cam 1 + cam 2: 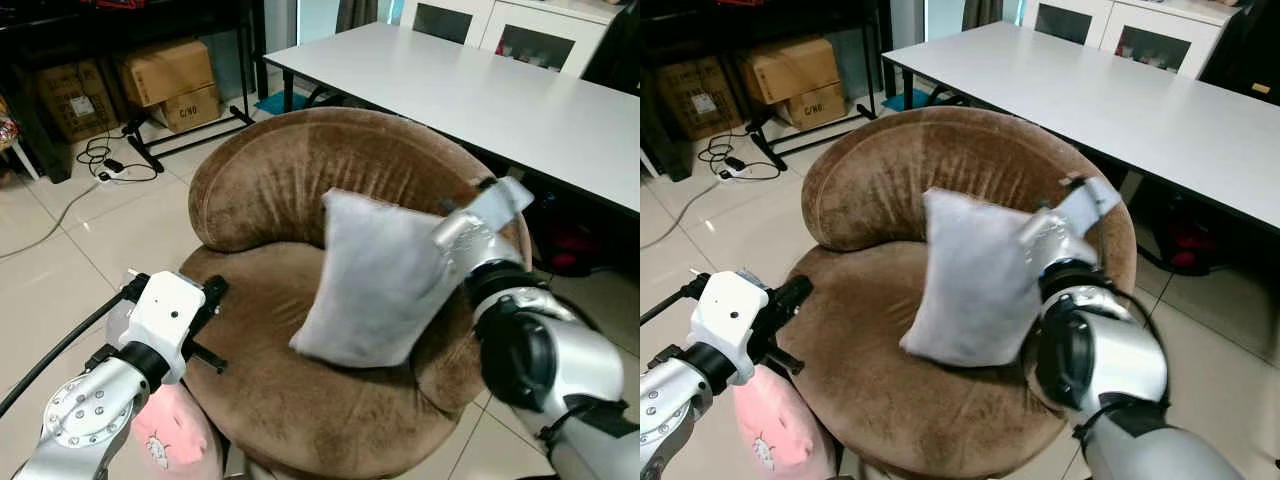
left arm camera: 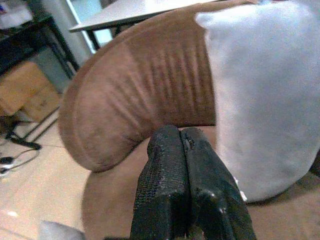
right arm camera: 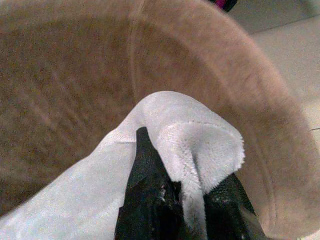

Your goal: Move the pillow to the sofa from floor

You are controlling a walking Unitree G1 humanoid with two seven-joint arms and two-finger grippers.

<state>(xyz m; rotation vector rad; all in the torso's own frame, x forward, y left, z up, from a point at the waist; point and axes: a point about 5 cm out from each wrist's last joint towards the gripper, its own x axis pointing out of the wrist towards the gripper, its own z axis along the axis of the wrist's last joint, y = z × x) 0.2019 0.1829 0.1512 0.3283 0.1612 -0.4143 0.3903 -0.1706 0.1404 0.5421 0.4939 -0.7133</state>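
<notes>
Soft, light grey plush pillow (image 1: 375,280) sags upright on round brown velvet sofa (image 1: 290,390), pinched at its top corner by right gripper (image 3: 192,192). Corner hold suits limp fabric w/ no risk of damage, prob. Left gripper (image 2: 182,165) clenched on nothing, near seat edge.

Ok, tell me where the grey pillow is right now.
The grey pillow stands tilted on the seat of the brown sofa, towards the robot's right, its corner pinched by the right gripper.

long white rectangular table (image 1: 480,90) ahead of me | brown cardboard boxes (image 1: 170,82) left of it | glossy beige tiled floor (image 1: 120,230) beneath
</notes>
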